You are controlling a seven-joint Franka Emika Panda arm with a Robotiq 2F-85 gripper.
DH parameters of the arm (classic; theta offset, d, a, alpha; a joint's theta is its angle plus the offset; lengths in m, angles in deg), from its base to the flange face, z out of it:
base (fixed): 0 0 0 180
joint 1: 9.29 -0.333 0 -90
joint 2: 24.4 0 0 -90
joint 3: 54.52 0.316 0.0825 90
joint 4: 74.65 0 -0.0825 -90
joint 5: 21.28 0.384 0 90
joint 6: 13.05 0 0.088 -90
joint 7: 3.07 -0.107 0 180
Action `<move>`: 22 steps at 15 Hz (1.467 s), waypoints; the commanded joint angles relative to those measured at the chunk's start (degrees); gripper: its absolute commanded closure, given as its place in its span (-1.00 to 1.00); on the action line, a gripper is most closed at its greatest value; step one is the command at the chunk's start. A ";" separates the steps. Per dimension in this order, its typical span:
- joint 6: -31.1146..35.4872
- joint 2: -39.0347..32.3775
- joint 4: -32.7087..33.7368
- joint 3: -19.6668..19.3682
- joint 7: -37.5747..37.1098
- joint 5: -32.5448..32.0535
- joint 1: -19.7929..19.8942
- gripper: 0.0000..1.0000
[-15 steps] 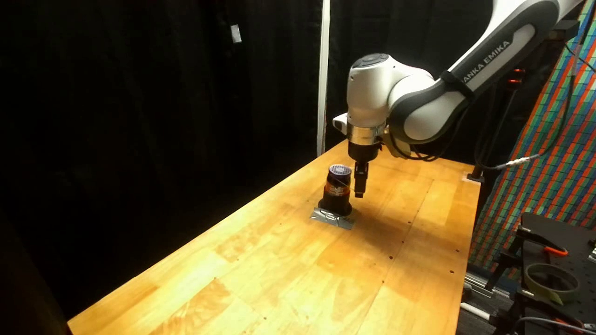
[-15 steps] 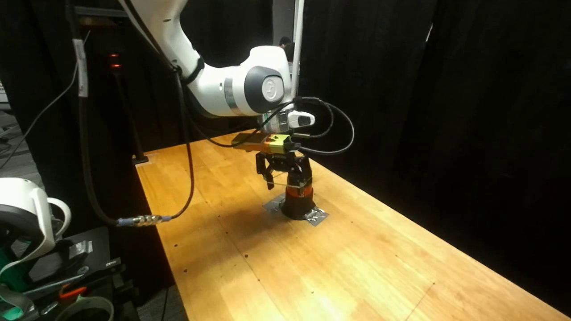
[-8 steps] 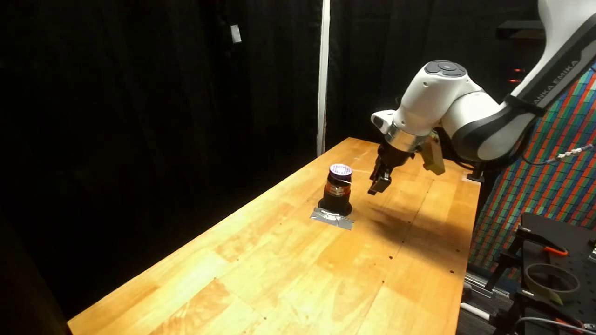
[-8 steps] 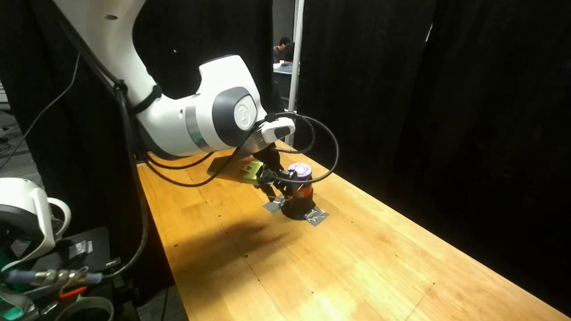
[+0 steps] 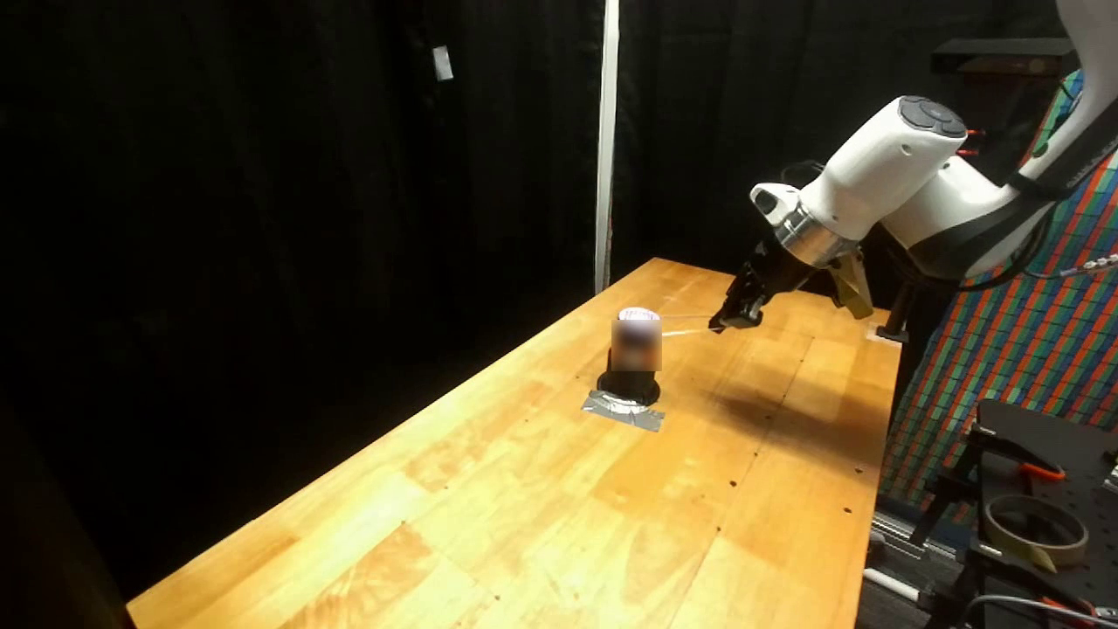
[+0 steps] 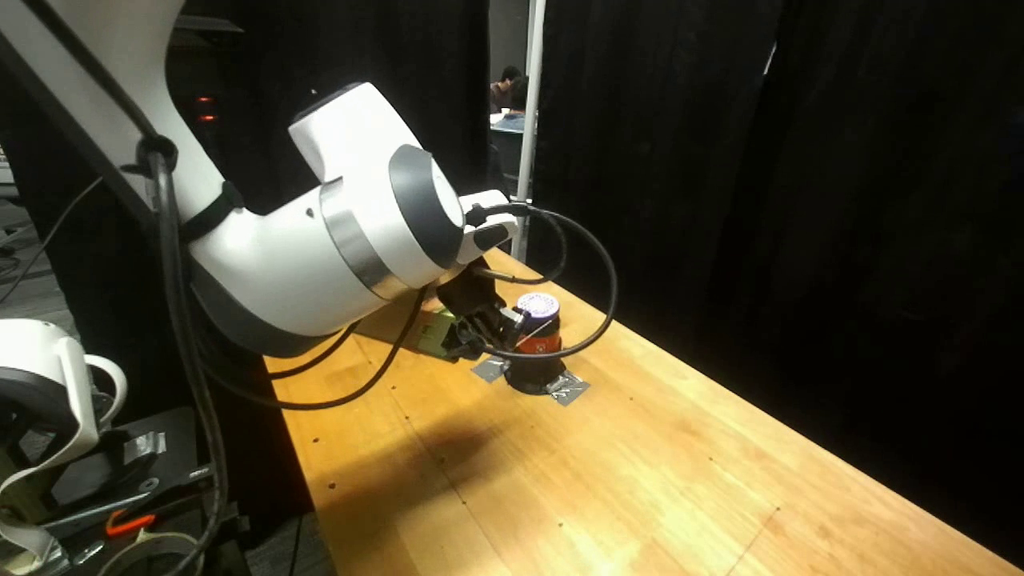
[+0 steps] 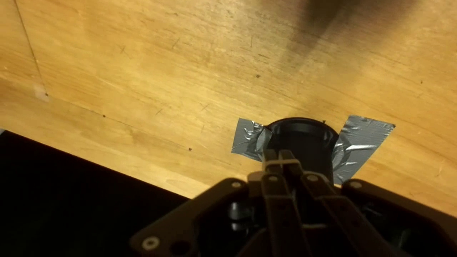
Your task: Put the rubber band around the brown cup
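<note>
Rubber band [image 7: 282,162] stretches between the brown cup [image 6: 546,342] (upright, inside hidden) and the pressed-together end effector [image 7: 278,156]

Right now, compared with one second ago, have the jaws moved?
Yes. In an exterior view, the jaws are now farther right and higher in the picture, away from the brown cup, which stands where it stood.
</note>
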 commanded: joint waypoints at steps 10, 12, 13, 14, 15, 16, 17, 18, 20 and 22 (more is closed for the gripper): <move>15.56 -1.18 1.79 -20.52 2.17 6.26 -15.94 0.77; 19.59 -4.51 -0.77 -24.69 6.78 14.82 -19.51 0.76; 21.58 -6.57 -2.91 -26.27 8.45 18.92 -21.18 0.76; 24.16 -9.02 -4.95 -27.76 10.27 23.14 -22.97 0.77; 27.02 -11.74 -7.13 -28.46 11.64 26.73 -24.35 0.78; 30.64 -14.48 -9.46 -28.87 13.00 30.51 -25.62 0.78; 35.90 -17.91 -11.62 -29.12 15.29 35.73 -27.24 0.76; 39.80 -19.24 -13.68 -28.28 18.06 40.27 -28.15 0.77; 49.15 -22.68 -16.31 -26.41 24.78 49.82 -30.41 0.76; 58.58 -25.20 -18.70 -21.10 31.10 59.38 -30.49 0.76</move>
